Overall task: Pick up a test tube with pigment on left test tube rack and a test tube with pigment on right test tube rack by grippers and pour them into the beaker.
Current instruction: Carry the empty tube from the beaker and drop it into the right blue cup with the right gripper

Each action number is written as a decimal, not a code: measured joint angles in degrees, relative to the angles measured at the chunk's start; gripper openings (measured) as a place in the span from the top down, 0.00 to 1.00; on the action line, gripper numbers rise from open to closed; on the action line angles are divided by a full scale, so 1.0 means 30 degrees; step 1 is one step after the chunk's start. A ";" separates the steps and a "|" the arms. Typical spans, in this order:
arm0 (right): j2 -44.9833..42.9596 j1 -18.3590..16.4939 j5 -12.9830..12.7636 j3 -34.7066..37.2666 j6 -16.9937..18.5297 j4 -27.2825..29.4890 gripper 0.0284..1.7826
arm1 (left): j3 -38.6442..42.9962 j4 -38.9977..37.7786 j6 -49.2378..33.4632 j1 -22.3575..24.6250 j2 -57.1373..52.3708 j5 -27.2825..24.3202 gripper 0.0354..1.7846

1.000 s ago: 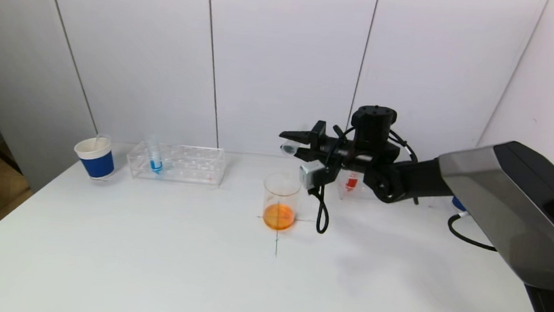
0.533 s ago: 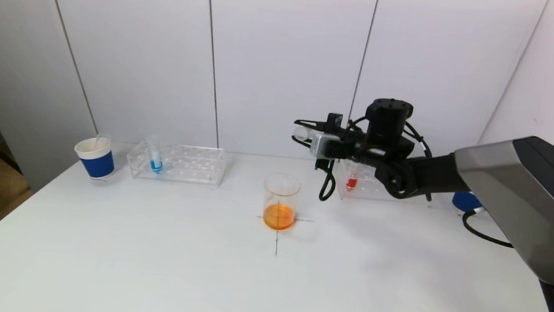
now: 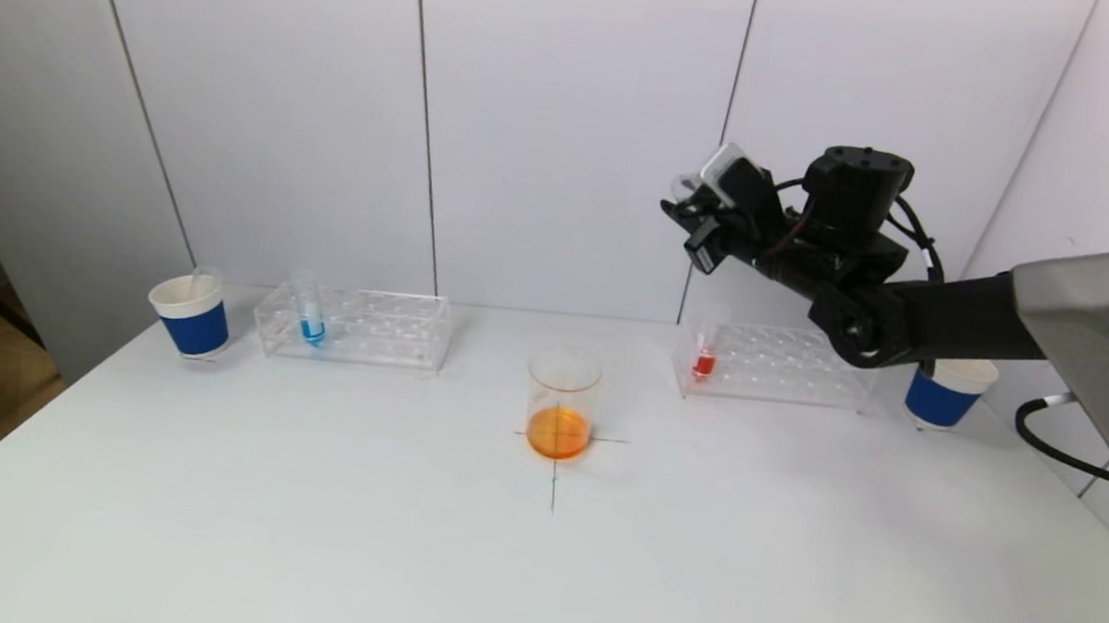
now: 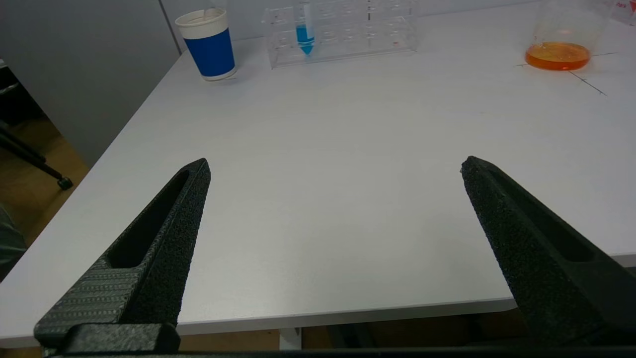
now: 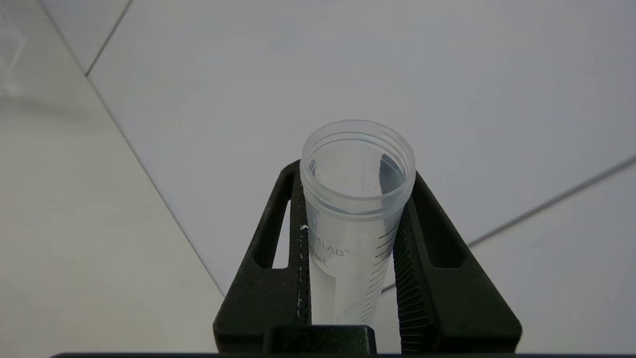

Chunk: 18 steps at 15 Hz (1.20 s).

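Right gripper (image 3: 694, 208) gripped an emptied test tube (image 5: 357, 199) high above the table's back edge, clear of the beaker (image 3: 562, 403); left gripper (image 4: 335, 166), jaws apart, hovered near the front edge.

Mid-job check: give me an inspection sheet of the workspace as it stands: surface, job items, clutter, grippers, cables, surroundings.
Surface: white table with a cross mark under the beaker; no spills seen.
Job's things: beaker holds orange liquid; left rack holds a blue tube; right rack holds a red tube.
Clutter: a blue paper cup beside the left rack, another beside the right rack.
Grippers: right gripper raised above the right rack, shut on an empty tube; left gripper open, well above the table near its front edge.
Cables: black cable at the right arm.
Surroundings: white wall panels.
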 joint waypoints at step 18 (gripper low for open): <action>-0.4007 -0.8858 -0.3531 0.3194 1.1228 0.2621 0.71 | 0.0000 -0.0004 -0.0004 0.0000 0.0000 0.0000 0.01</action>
